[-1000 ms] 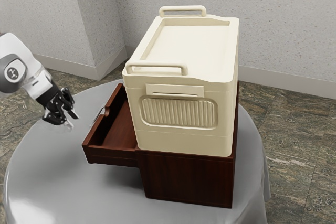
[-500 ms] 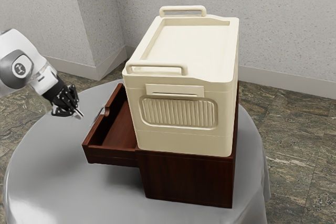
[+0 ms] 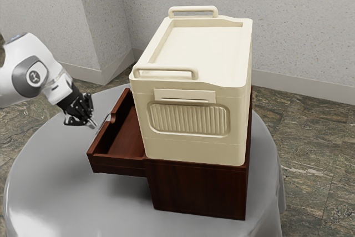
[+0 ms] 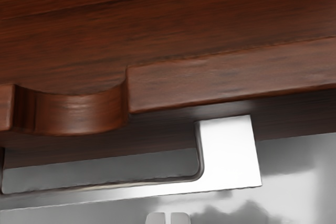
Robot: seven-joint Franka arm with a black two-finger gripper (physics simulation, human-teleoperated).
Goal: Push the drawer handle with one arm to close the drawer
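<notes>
Since the earlier frame the gripper point(image 3: 93, 122) has moved toward the exterior view's right, bringing its black, jointed body and pale tips up near the drawer handle point(image 4: 229, 153), while the wooden drawer point(image 3: 117, 161) stays pulled out, as it was. The smooth white-and-grey Franka arm point(image 3: 15, 79) slopes down behind it. In the wrist view the fingertips point(image 4: 155, 219) are clenched nearly together, a thin slit between their rounded, light grey ends, just outside the handle's bar; I cannot tell whether they touch it. The handle is bright, polished metal, a flat-faced bar with a squared outer corner and a rounded inner bend, mounted on the drawer's outer front. Above it, the drawer's front edge dips in a smooth, curved finger notch, and the reddish-brown wood shows fine, dark streaks of grain. The drawer juts from a boxy, dark wooden cabinet point(image 3: 197, 190) with plain, flat sides. On the cabinet sits a cream storage box point(image 3: 188, 149) with rounded corners, a recessed lid, two tubular handles and a ribbed oblong panel. Beneath everything, the round table point(image 3: 58, 195) wears a smooth grey cloth that falls in soft folds at its rim
</notes>
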